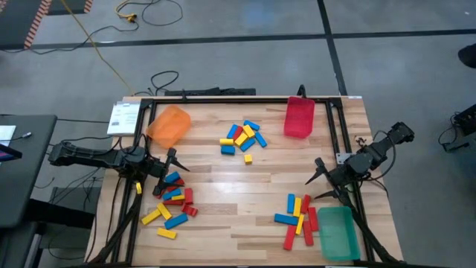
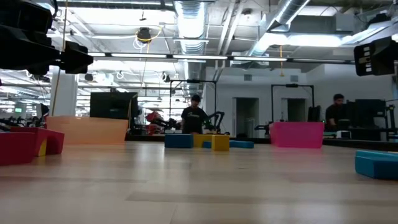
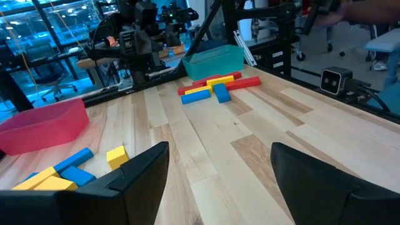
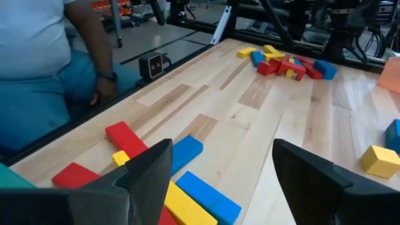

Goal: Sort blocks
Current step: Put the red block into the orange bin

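Observation:
Red, blue and yellow blocks lie flat on the wooden table in three heaps: one at the far middle [image 1: 242,138], one near left [image 1: 172,202], one near right [image 1: 297,217]. My left gripper [image 1: 172,162] hovers open at the left edge, just beyond the near-left heap, touching nothing. In its wrist view the left gripper [image 3: 219,150] faces across bare wood toward the near-right heap [image 3: 215,87]. My right gripper [image 1: 320,177] hovers open at the right edge, above the near-right heap. In its wrist view the right gripper [image 4: 222,147] has blocks [image 4: 187,187] below its fingers.
An orange bin [image 1: 169,125] lies at the far left, a red bin [image 1: 299,117] at the far right, a green bin [image 1: 338,232] at the near right corner. A black frame [image 1: 238,100] rims the table. A person [image 4: 44,69] sits beyond the near edge.

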Robot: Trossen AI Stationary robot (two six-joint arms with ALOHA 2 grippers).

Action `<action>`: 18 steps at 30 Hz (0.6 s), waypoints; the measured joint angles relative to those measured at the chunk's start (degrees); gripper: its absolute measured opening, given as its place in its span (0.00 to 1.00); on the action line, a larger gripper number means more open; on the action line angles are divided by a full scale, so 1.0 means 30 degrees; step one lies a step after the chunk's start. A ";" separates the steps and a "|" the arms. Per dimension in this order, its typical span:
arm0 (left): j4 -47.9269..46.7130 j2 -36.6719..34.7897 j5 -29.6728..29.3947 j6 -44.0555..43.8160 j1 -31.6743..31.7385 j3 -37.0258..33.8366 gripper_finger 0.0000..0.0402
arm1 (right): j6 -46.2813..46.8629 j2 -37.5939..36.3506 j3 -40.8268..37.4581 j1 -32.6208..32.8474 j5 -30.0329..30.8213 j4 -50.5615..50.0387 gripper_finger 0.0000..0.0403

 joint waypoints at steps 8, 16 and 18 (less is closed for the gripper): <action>-0.0002 0.0000 0.0000 0.0000 0.0000 -0.0002 0.68 | -0.0095 0.0007 0.0000 -0.0006 0.0000 0.0517 0.72; -0.0003 -0.0004 -0.0002 0.0000 0.0000 0.0002 0.68 | -0.0146 0.0036 0.0000 -0.0443 0.0000 0.4541 0.72; -0.0003 0.0000 0.0000 0.0000 0.0000 -0.0006 0.68 | -0.0138 0.0036 0.0000 -0.0620 0.0000 0.5492 0.72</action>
